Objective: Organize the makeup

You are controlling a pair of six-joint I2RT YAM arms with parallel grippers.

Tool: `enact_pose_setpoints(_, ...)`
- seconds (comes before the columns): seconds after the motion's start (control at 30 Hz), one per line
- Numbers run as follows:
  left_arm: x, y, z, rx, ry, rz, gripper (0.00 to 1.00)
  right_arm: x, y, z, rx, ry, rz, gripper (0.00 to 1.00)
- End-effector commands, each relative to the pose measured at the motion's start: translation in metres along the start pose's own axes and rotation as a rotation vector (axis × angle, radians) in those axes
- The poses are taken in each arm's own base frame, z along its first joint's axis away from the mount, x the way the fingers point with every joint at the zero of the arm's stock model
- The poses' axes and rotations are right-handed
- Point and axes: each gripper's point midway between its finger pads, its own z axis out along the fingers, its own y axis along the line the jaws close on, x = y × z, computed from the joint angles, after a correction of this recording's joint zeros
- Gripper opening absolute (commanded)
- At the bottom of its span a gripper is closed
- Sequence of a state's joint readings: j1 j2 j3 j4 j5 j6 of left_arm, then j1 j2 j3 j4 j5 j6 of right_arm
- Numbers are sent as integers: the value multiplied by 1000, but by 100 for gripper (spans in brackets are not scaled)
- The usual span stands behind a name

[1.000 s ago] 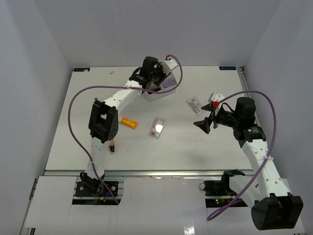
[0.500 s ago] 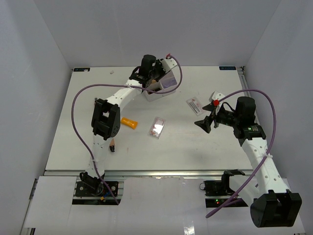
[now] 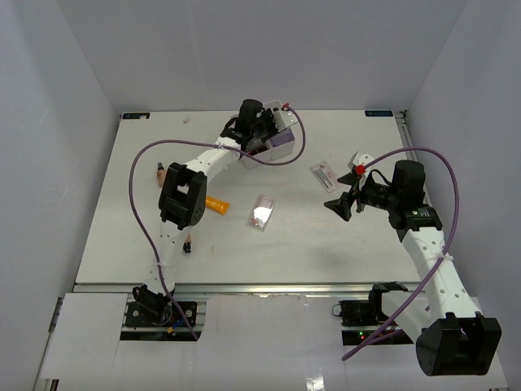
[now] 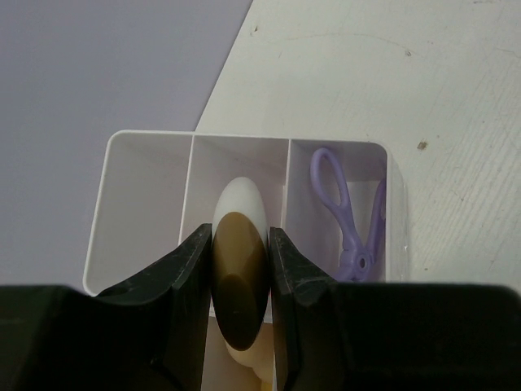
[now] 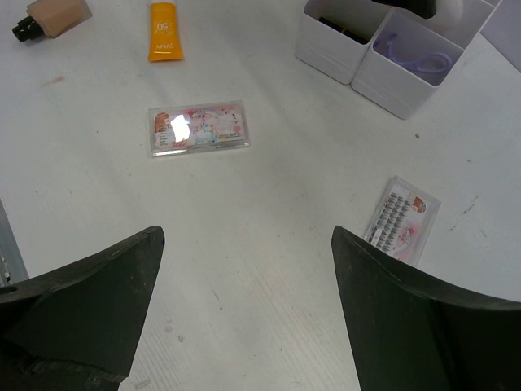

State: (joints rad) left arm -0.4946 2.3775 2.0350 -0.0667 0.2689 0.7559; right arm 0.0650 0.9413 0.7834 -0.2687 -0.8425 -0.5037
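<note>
Smooth white plastic box (image 4: pixel 146 155), matt tan sponge (image 4: pixel 240 285) — glossy clear palette (image 5: pixel 198 128).

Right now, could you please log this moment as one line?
left gripper: shut on sponge | over white box | right gripper: open, empty

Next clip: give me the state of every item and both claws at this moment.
Left claw: shut on the sponge.
Sponge: held over the middle compartment of the box.
Box: upright, open-topped.
Purple tool: lying in an end compartment.
Tube: lying on the table.
Bottle: on its side, capped.
Palette: flat on the table.
Packet: flat on the table.
Lipstick: lying on the table.
Right claw: open, empty.
</note>
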Motion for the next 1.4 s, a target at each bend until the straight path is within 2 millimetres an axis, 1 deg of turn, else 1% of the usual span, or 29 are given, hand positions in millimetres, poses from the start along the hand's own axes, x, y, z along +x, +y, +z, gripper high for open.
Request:
enact_pose_setpoints(0.0,-23,17,-5,-34,-75,39,12,-2,2,0,-16,-13,4,90)
enact_pose_setpoints(0.03,-24,19,-4,-49,-81,45,14,-2,1,0,-15,-12,5,90)
enact_pose_setpoints(0.17,-19,23,0,-91,-88,50,31,-1,1,0,-15,-11,6,90)
enact_pose_setpoints(0.23,-22,26,3,-104,-101,41,44,0,1,0,-14,-10,9,90)
enact_pose_setpoints(0.27,-24,27,3,-107,-108,34,45,1,0,0,-14,-9,10,90)
enact_pose_setpoints(0.4,-31,31,2,-115,-128,12,58,1,0,0,-14,-8,10,90)
enact_pose_setpoints(0.5,-37,34,-2,-120,-135,1,63,2,-1,0,-11,-7,11,90)
enact_pose_setpoints(0.57,-41,36,-6,-122,-139,-14,71,2,-1,0,-7,-6,11,90)
enact_pose_setpoints(0.6,-45,38,-9,-125,-145,-24,73,2,-2,-1,-6,-7,11,90)
enact_pose_setpoints(0.7,-67,51,-24,-151,-185,-58,78,3,-1,-1,-10,-10,11,90)
enact_pose_setpoints(0.8,-107,73,-56,-202,-262,-145,86,2,2,-1,-25,-20,4,90)
enact_pose_setpoints(0.83,-115,78,-64,-212,-276,-166,87,3,3,-1,-30,-21,4,90)
enact_pose_setpoints(0.87,-130,83,-79,-223,-302,-205,89,3,3,-1,-33,-24,5,90)
enact_pose_setpoints(0.9,-134,82,-88,-219,-310,-258,90,4,4,-1,-35,-25,5,90)
enact_pose_setpoints(0.93,-144,82,-102,-220,-325,-302,92,4,4,-2,-38,-28,2,90)
enact_pose_setpoints(0.97,-157,88,-119,-228,-352,-327,95,5,5,-2,-42,-32,0,90)
enact_pose_setpoints(1.0,-159,86,-126,-226,-356,-363,95,6,5,-1,-38,-34,-5,90)
enact_pose_setpoints(1.07,-169,79,-163,-222,-366,-450,98,6,4,-2,-21,-47,-32,90)
enact_pose_setpoints(1.1,-172,73,-187,-225,-368,-499,98,7,4,-2,-13,-54,-43,90)
enact_pose_setpoints(1.13,-173,66,-211,-229,-367,-550,98,8,3,-2,-6,-62,-54,90)
enact_pose_setpoints(1.17,-167,60,-221,-226,-346,-632,98,11,4,0,-4,-71,-66,90)
enact_pose_setpoints(1.2,-166,52,-235,-214,-340,-699,98,13,4,1,-4,-77,-74,90)
enact_pose_setpoints(1.23,-163,41,-253,-192,-330,-743,98,17,6,4,-17,-75,-72,90)
enact_pose_setpoints(1.3,-152,11,-293,-148,-303,-814,98,24,12,10,-55,-66,-63,90)
enact_pose_setpoints(1.33,-141,-6,-307,-133,-281,-850,98,25,15,14,-78,-55,-61,90)
enact_pose_setpoints(1.37,-119,-27,-311,-126,-232,-892,98,31,16,22,-103,-28,-58,90)
